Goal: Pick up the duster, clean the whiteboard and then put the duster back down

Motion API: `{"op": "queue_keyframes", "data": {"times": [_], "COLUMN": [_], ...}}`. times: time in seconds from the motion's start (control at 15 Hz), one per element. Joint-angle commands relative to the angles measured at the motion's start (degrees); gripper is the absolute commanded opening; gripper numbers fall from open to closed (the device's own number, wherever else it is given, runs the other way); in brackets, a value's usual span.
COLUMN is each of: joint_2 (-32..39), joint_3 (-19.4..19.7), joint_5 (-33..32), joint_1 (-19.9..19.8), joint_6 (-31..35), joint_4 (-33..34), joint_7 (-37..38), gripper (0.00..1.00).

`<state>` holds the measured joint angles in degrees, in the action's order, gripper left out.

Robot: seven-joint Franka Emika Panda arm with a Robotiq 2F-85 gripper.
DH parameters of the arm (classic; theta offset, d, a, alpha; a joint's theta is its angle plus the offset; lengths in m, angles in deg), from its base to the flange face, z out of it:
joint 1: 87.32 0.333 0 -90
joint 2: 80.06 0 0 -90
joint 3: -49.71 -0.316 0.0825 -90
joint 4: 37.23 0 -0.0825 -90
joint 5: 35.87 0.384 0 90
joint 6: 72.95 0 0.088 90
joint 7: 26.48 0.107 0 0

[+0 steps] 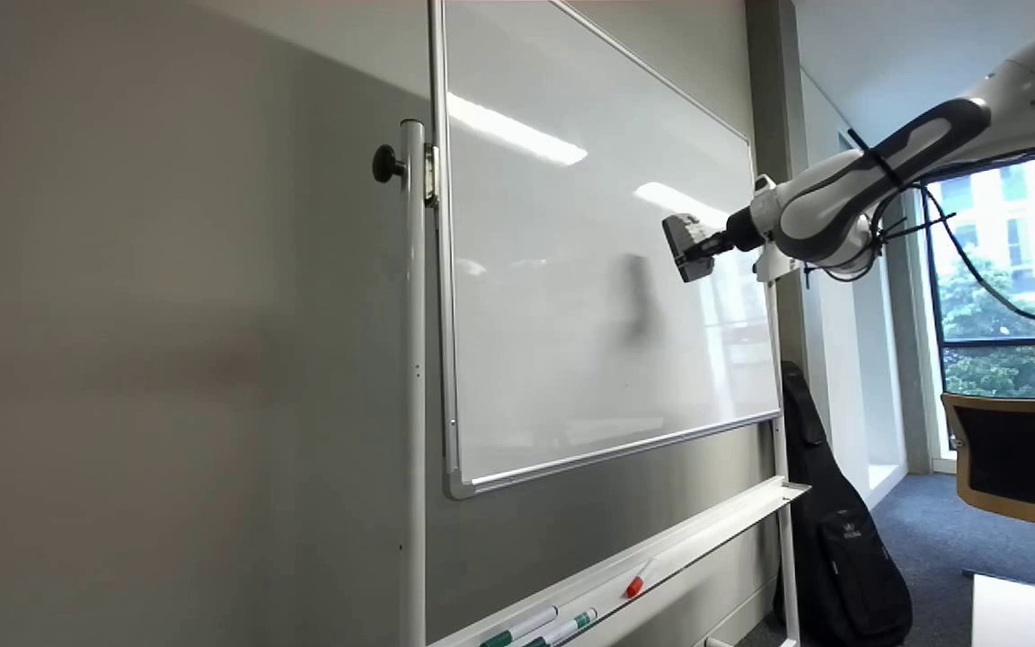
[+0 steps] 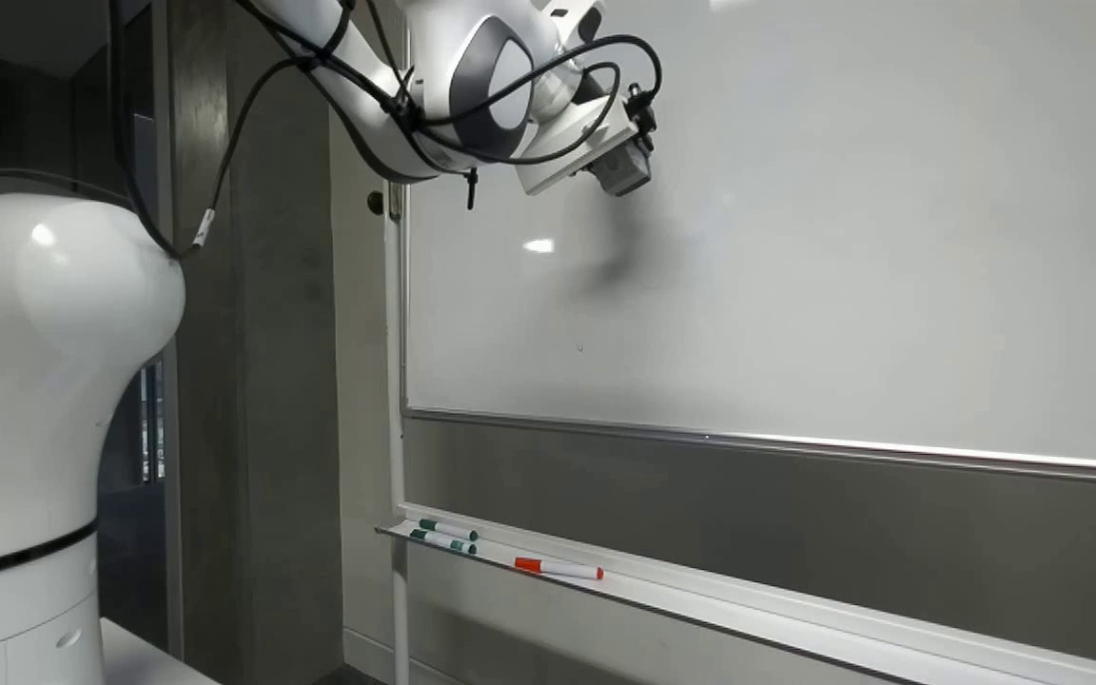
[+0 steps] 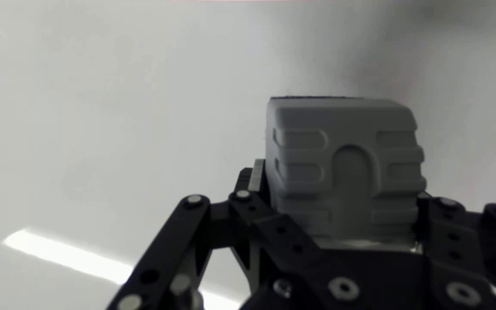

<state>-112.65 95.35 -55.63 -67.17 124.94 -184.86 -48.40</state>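
Duster (image 3: 346, 161), clamped in the Robotiq gripper (image 3: 340, 189) in the wrist view, appears tilted in front of the whiteboard (image 1: 571, 270) in an exterior view and well above the tray (image 2: 795, 628) bearing three markers (image 2: 562, 569) in an exterior view.

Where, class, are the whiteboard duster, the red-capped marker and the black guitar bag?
Whiteboard duster (image 3: 351, 174): wrist view, on its arched recess.
Red-capped marker (image 2: 562, 569): in an exterior view, on its white barrel.
Black guitar bag (image 1: 844, 550): in an exterior view, on its front pocket.
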Motion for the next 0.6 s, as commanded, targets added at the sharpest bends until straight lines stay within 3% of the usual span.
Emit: {"op": "queue_keyframes", "data": {"times": [0.0,0.2,0.4,0.53], "joint_2": [-4.1,-5.1,-1.6,1.3], "joint_3": [-4.7,-3.5,-3.6,-1.9], "joint_5": [0.3,1.1,6.3,5.6], "joint_1": [-6.5,-4.8,-4.2,-3.2], "joint_6": [-6.3,-14.9,-19.9,-22.5], "joint_4": [-7.7,-11.1,-12.4,-12.1], "joint_7": [0.9,2.7,2.0,4.0], "gripper": [0.38,0.38,0.38,0.38]}}
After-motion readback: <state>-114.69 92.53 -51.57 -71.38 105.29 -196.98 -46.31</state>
